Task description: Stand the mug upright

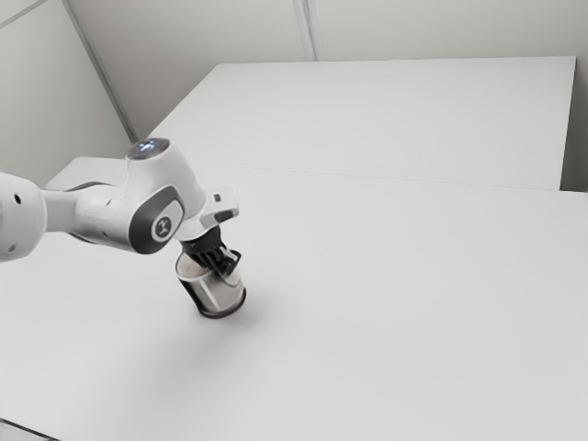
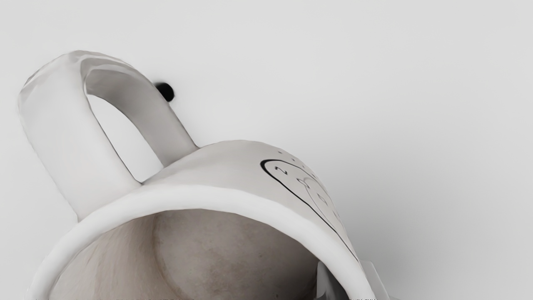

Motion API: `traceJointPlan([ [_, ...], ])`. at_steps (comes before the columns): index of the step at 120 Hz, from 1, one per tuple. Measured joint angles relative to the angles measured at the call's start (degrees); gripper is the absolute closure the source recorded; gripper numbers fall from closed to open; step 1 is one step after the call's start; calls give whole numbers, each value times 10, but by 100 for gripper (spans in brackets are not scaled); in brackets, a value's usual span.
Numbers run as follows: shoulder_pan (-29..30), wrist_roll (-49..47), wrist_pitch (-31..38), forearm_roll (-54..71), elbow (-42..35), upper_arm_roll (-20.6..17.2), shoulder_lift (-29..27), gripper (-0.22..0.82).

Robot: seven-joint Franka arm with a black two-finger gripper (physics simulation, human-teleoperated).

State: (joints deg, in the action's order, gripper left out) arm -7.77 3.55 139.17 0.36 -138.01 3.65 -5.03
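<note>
In the exterior view, my gripper [image 1: 220,261] reaches down to the rim of the mug [image 1: 219,294]. The mug's mouth faces up, with its body leaning to the exterior view's left and its dark-edged base low; I cannot tell whether the base rests flat on the table. From the wrist view, the white mug [image 2: 233,166] shows its open mouth, its handle and a black line drawing. My gripper [image 2: 349,280] is shut on the mug's wall, one finger inside the mouth and the other outside. The finger ends are partly hidden by the wall.
The white table [image 1: 395,312] extends around the mug, with another white surface [image 1: 386,110] behind it. A small black round thing [image 2: 165,91] appears beside the handle. Pale walls [image 1: 202,37] stand at the back.
</note>
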Motion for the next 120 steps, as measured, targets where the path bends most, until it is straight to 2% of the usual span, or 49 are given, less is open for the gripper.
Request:
traceJointPlan([
  [20, -1, -10, 2, -1, 0, 0, 7, 78],
  [32, -1, -11, 1, -4, 0, -1, 7, 71],
  [43, -3, -10, 0, -11, 0, -1, 7, 58],
  [58, -5, -10, -2, -16, 2, -2, -1, 34],
  [76, -6, -8, -6, -18, 6, -2, -17, 18],
  [96, -4, -6, -41, -20, 40, -2, -28, 9],
  [120, -1, -4, -128, -26, 120, -15, -25, 5],
])
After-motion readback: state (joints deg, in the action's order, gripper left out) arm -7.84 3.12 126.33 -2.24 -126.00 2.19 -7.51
